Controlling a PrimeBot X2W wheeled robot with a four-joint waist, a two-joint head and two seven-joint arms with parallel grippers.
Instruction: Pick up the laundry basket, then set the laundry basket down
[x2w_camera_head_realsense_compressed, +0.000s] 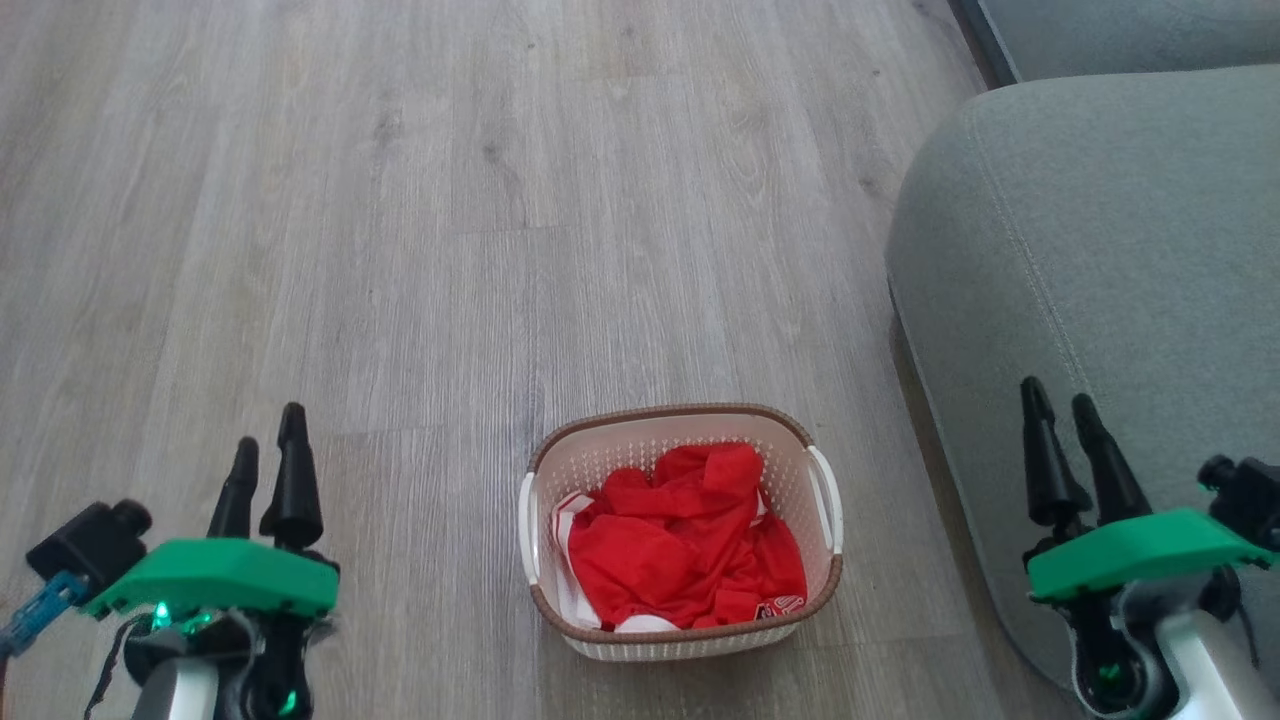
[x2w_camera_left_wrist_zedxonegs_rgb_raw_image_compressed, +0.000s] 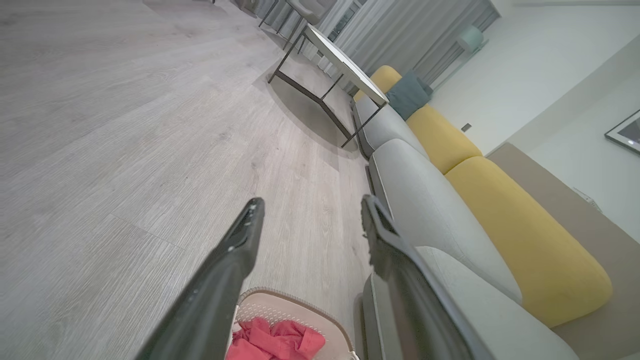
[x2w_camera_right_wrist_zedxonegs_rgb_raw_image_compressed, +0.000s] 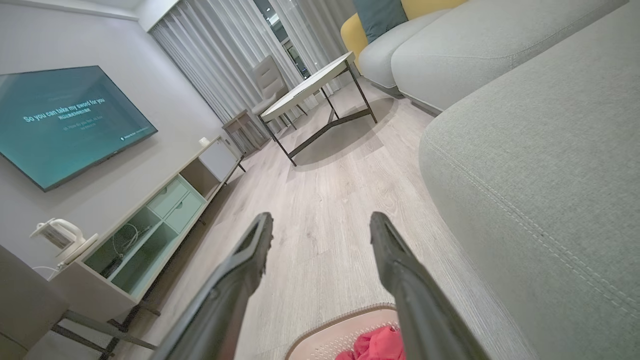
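Nothing in the job looks done yet. On the left side, the left gripper (x2w_camera_head_realsense_compressed: 267, 434) hangs above the floor (x2w_camera_head_realsense_compressed: 400, 250). Its two dark fingers are spread apart and there is nothing between them. It is well apart from the laundry basket (x2w_camera_head_realsense_compressed: 612, 462). In the middle, the laundry basket sits flat on the floor, right in front of the robot and just beside the grey sofa (x2w_camera_head_realsense_compressed: 1100, 250). It is full of crumpled red clothes (x2w_camera_head_realsense_compressed: 690, 540). It has a white handle on its left side (x2w_camera_head_realsense_compressed: 527, 540) and another on its right side (x2w_camera_head_realsense_compressed: 828, 500), and nothing is touching either one. On the right side, the right gripper (x2w_camera_head_realsense_compressed: 1057, 395) is held up in front of the sofa. Its fingers are spread wide too, and it holds nothing. So both parts of the job are left to do. I think the two grippers must first go down and in to the handles, one on each side. Then the robot can lift the basket up and set it down again.
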